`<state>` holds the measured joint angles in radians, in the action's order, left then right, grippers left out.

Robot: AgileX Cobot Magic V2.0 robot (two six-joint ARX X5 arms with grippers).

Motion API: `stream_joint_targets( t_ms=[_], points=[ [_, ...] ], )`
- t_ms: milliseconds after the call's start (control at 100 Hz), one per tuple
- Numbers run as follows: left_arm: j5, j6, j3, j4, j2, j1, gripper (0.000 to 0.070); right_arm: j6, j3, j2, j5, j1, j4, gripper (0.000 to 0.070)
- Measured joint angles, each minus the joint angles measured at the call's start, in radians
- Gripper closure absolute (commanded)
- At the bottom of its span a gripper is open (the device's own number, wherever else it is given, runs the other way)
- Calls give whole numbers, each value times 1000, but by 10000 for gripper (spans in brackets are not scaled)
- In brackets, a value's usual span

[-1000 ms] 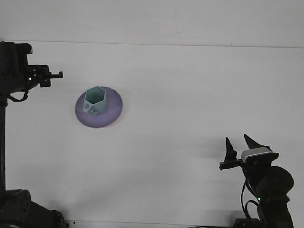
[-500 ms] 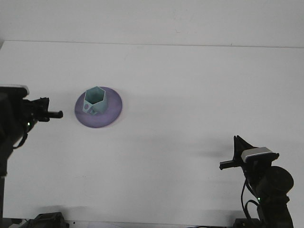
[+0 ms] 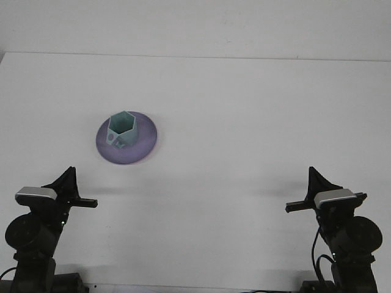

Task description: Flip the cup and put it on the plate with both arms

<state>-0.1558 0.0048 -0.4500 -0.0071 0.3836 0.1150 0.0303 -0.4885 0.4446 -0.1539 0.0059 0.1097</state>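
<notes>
Cup (image 3: 123,129): teal, six-sided, mouth up, standing on the purple plate (image 3: 145,141) at 10 o'clock on the white surface (image 3: 256,122). Likely light, rigid, smooth; grip across flat walls. Left hand (image 3: 68,180), right hand (image 3: 316,181): empty, fingers together.

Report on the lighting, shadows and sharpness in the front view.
Front view: even, bright light on the white table, no glare; soft faint shadows beside the purple plate and near both arms; the teal cup is sharp, no motion blur; dark arms show little detail.
</notes>
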Motion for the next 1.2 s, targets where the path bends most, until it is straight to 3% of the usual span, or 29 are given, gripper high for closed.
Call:
stream_joint_targets(
  t_ms=[360, 830, 1070, 1200],
  points=[
    [1, -44, -3, 22, -7, 0, 687, 7, 0, 0, -3, 0, 5, 700],
    [5, -40, -2, 19, -48, -16, 687, 7, 0, 0, -3, 0, 5, 700],
    [145, 13, 205, 120, -280, -95, 687, 7, 0, 0, -3, 0, 5, 700],
    [154, 21, 346, 137, -355, -107, 687, 7, 0, 0, -3, 0, 5, 700]
  ],
)
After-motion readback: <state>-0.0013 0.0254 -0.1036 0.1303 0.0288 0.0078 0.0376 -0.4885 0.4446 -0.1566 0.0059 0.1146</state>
